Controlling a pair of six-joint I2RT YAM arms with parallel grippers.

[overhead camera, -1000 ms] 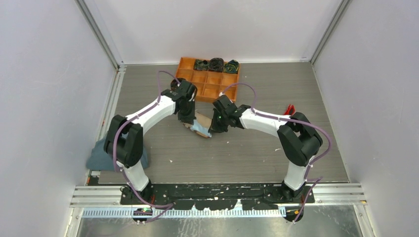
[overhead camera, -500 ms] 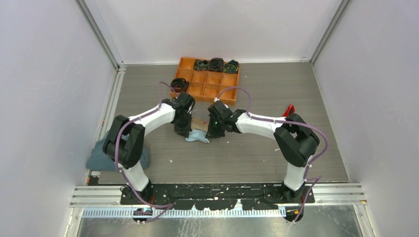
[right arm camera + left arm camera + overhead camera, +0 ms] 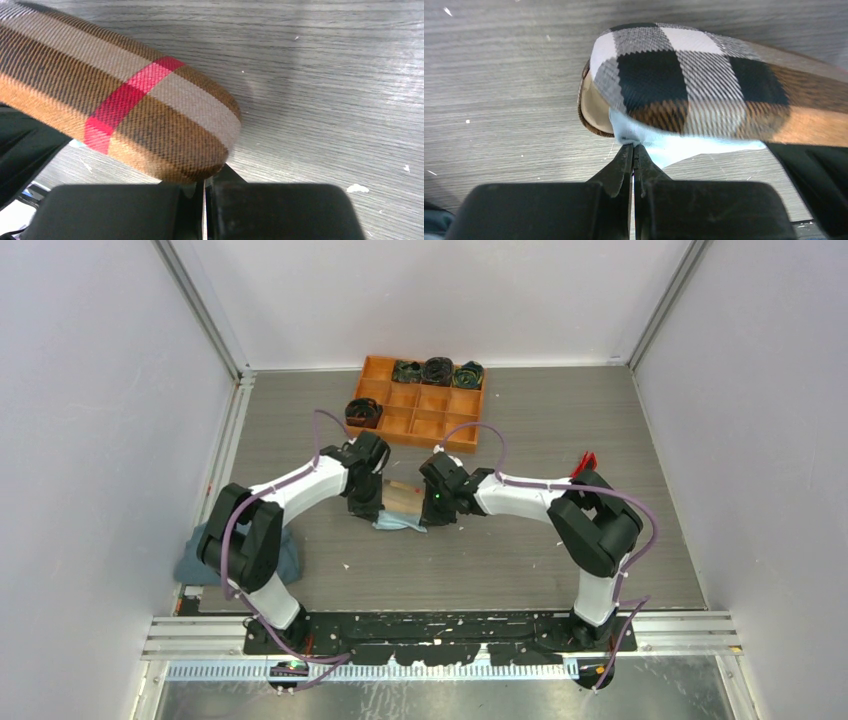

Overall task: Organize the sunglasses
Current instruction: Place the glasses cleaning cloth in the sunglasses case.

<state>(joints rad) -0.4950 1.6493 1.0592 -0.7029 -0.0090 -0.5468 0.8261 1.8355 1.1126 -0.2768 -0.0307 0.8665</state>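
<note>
The red sunglasses [image 3: 586, 461] lie at the right of the table, partly hidden behind my right arm. The tan-and-black plaid case [image 3: 405, 496] lies mid-table between both grippers; it also shows in the left wrist view [image 3: 704, 85] and in the right wrist view [image 3: 125, 115]. My left gripper [image 3: 633, 146] is shut on the light blue cloth [image 3: 674, 148], which hangs out from under the case's lid. In the top view the left gripper [image 3: 367, 508] is at the case's left end. My right gripper [image 3: 437, 512] is shut, its tips tucked under the case's right end [image 3: 206, 176].
An orange divided tray [image 3: 432, 426] stands at the back with dark coiled items in its rear cells. One black coil [image 3: 363, 412] lies in the tray's front-left cell. A blue-grey cloth [image 3: 197, 562] is bunched at the table's left edge.
Both grippers have come nearer the table's front and lower, bringing the case and cloth down. The left arm has moved off the black coil, which now shows in the tray's front-left cell.
</note>
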